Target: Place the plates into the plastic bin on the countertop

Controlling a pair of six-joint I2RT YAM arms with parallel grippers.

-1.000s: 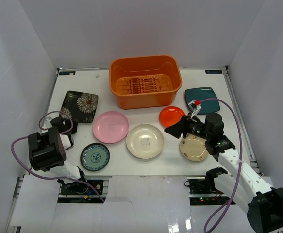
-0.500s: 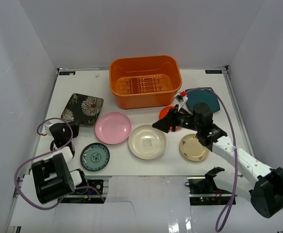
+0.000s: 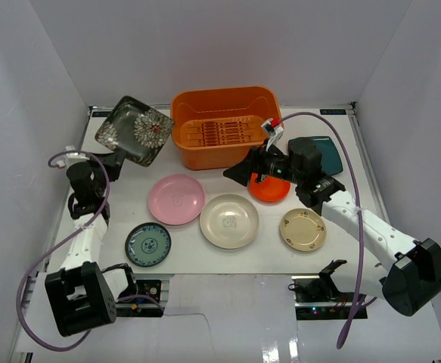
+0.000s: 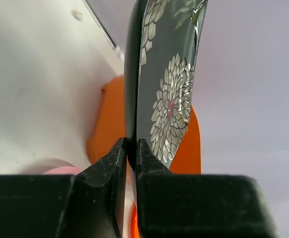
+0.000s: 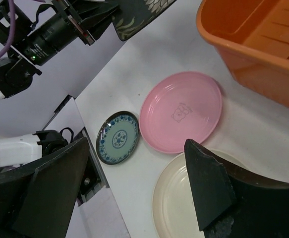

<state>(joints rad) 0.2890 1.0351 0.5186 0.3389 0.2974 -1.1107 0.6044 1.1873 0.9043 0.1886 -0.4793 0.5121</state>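
Left of the plastic bin (image 3: 228, 155), my left gripper (image 4: 129, 148) is clamped on the rim of the dark floral plate (image 3: 135, 130), holding it airborne. I judge it stiff, glazed, slippery, chippable; an edge pinch suits. Empty, my right gripper (image 5: 137, 148) gapes near the red plate (image 3: 269, 190).

— How was the light in the overhead view?
— Bright and even, falling from above. The white countertop (image 3: 190, 253) and walls (image 3: 228, 45) looked nearly washed out, and the plastic bin (image 3: 205, 155) threw only a soft, short shadow at its foot. The glossy strip (image 3: 228, 333) at the near edge carried pale reflections.
— And the wrist views?
— On the left, the left gripper (image 4: 130, 153) was a black, blurred mass along the bottom. The dark floral plate (image 4: 169, 99) was fairly sharp, with a thin glint on its rim, and everything behind it was soft. On the right, the right gripper (image 5: 137, 144) was dark and out of focus, while the pink plate (image 5: 181, 116) lay crisp in a tilted scene.
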